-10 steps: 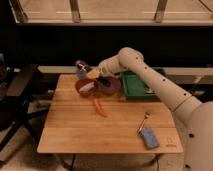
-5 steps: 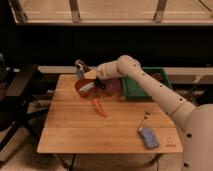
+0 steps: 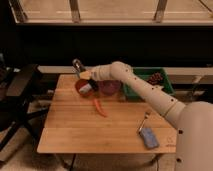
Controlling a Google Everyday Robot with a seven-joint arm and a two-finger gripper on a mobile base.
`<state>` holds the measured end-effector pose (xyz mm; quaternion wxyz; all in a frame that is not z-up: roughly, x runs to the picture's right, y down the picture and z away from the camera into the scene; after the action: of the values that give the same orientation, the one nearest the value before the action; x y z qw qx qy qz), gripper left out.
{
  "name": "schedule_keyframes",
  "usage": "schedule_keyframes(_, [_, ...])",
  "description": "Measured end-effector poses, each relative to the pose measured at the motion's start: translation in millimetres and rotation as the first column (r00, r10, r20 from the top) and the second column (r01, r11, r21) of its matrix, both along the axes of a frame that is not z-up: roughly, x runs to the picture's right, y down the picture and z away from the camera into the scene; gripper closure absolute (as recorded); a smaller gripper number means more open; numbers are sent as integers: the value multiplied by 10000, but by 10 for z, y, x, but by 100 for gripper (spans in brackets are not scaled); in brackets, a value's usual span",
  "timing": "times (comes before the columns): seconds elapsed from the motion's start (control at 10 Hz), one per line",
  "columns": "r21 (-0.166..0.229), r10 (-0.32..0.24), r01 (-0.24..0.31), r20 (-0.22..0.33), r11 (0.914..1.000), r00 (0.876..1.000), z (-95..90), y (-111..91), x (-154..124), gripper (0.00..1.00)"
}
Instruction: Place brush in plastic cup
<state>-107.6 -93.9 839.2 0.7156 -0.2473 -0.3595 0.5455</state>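
My gripper [image 3: 80, 69] hangs above the back left part of the wooden table [image 3: 70, 135], at the end of the white arm that reaches in from the lower right. It is shut on the brush [image 3: 77, 63], a short dark thing with a greyish end sticking up and to the left from the fingers. Just behind and to the left of it, the small light-blue plastic cup [image 3: 87, 89] sits at the red bowl [image 3: 80, 86]. I cannot tell whether the cup stands inside that bowl or just behind it.
A dark purple bowl [image 3: 110, 88] stands to the right of the red bowl. To the right of that is a green tray [image 3: 167, 86] holding dark red grapes [image 3: 156, 77]. An orange carrot-like piece [image 3: 100, 107] lies mid-table. A blue pad with a metal stick [image 3: 149, 136] lies front right. A dark chair [image 3: 22, 90] stands left.
The arm has swung a little to the left, carrying the brush slightly left and down. Everything on the table has stayed where it was.
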Motion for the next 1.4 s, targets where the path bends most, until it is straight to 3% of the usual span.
schedule_keyframes(0.5, [-75, 77, -78, -180, 9999, 9998, 48, -3, 37, 100])
schedule_keyframes(0.8, [-328, 530, -549, -573, 9980, 9969, 351, -78, 24, 100])
schedule_keyframes(1.4, [-443, 1276, -1335, -1178, 9901, 9848, 543, -146, 207, 100])
